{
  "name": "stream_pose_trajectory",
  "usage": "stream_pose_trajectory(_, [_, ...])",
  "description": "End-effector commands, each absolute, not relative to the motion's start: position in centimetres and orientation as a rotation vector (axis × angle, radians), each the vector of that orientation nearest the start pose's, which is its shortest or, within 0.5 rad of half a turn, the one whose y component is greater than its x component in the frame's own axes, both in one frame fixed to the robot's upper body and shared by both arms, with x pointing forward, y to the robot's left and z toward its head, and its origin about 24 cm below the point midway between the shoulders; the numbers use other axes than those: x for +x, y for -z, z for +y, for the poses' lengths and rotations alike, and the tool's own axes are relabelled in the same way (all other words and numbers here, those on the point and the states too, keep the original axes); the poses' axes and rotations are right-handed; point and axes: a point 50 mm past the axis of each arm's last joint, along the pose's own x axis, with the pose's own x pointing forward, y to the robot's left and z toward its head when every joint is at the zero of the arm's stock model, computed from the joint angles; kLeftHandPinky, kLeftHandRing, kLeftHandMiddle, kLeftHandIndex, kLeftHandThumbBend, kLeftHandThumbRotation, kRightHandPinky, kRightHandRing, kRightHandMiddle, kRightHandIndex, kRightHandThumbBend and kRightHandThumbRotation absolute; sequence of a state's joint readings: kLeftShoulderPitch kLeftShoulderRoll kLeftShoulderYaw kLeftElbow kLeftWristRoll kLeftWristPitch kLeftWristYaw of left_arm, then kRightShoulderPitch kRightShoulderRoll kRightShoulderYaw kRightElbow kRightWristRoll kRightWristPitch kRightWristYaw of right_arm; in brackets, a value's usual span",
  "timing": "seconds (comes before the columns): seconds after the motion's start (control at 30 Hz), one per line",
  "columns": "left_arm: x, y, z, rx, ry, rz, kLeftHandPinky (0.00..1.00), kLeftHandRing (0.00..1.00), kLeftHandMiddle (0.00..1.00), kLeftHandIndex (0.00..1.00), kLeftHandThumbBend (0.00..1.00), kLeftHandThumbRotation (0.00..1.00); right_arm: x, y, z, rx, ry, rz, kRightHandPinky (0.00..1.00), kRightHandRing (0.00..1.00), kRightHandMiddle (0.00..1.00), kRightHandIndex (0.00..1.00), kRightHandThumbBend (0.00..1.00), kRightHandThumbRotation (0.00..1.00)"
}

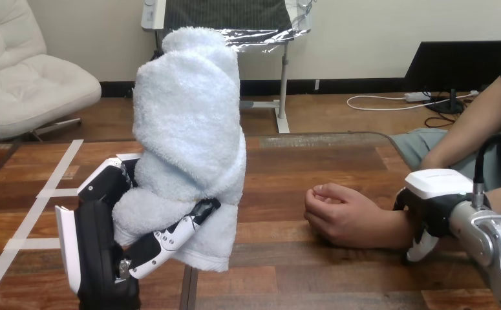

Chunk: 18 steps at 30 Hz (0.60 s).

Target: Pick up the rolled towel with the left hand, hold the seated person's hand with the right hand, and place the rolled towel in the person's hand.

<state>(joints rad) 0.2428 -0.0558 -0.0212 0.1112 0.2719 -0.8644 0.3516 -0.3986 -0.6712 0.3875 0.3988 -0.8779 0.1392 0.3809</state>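
The rolled towel (192,129) stands upright in my left hand (99,239) over the wooden table (286,278), my fingers (170,236) curled round its lower part. The person's hand (338,210) rests loosely curled on the table, apart from the towel. My right hand (435,210) wraps the person's wrist (396,227), and pale tape strips (47,192) lie at the table's left.

the robot's left hand (95,239) stands upright, its jointed fingers (170,236) curled round the lower part of the rolled towel (189,116), which rises well above the hand. the right hand (432,210), at the end of a silver forearm (493,239), is clasped over the person's wrist (393,227), white shell on top, one white fingertip (421,248) curling beneath the wrist.
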Motion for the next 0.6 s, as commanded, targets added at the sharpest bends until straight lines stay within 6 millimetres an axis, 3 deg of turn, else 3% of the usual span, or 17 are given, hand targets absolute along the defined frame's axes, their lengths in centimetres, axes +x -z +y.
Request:
stream_pose_trajectory(0.0, [18.5, -6.2, 14.3, 0.049, -0.276, -0.622, 0.32, 0.35, 0.42, 0.47, 0.57, 0.0, 31.7, -4.6, -24.1, -1.592, -0.392, 0.448, 0.33, 0.43, 0.56, 0.64, 0.7, 0.0])
stream_pose_trajectory(0.23, [18.5, -6.2, 14.3, 0.053, -0.281, -0.623, 0.32, 0.35, 0.42, 0.47, 0.58, 0.0, 31.8, -4.0, -24.4, -1.597, -0.365, 0.484, 0.31, 0.4, 0.53, 0.67, 0.68, 0.0])
stream_pose_trajectory(0.57, [18.5, -6.3, 14.4, 0.057, -0.284, -0.621, 0.32, 0.35, 0.42, 0.47, 0.57, 0.0, 31.9, -3.4, -24.8, -1.605, -0.348, 0.527, 0.32, 0.42, 0.52, 0.59, 0.64, 0.0])
